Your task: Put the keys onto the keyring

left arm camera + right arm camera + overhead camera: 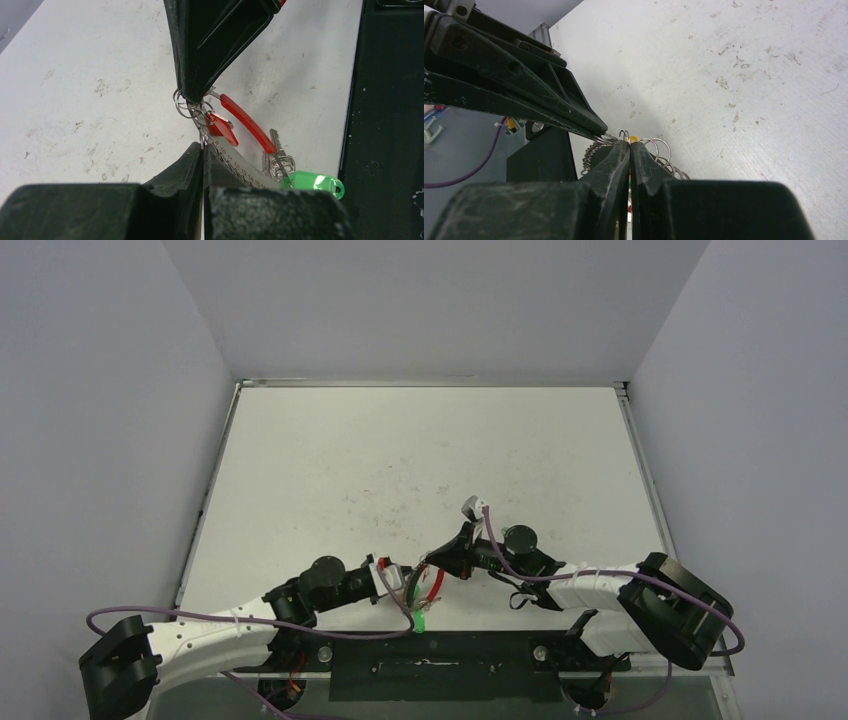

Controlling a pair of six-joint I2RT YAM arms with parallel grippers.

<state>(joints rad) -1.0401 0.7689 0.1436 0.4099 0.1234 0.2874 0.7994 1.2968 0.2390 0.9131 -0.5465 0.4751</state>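
Huddling at the near edge of the white desk (400, 460), the silvery coiled-wire keyring (434, 586) with its red curved plastic segment is mostly visible from above. The left pincer (203, 150), pressed together, pinches one of its loops; a red-headed key (223, 129) and green-headed key (315, 181) sit alongside, blades partly hidden. The right pincer (629, 146), likewise pressed together, nips the coil; a yellow speck (633, 138) peeks behind.

My left claw (403, 583) is pinched shut, reaching toward 3 o'clock. My right claw (436, 568) is closed too, pointing toward 8 o'clock, and the tips nearly meet.
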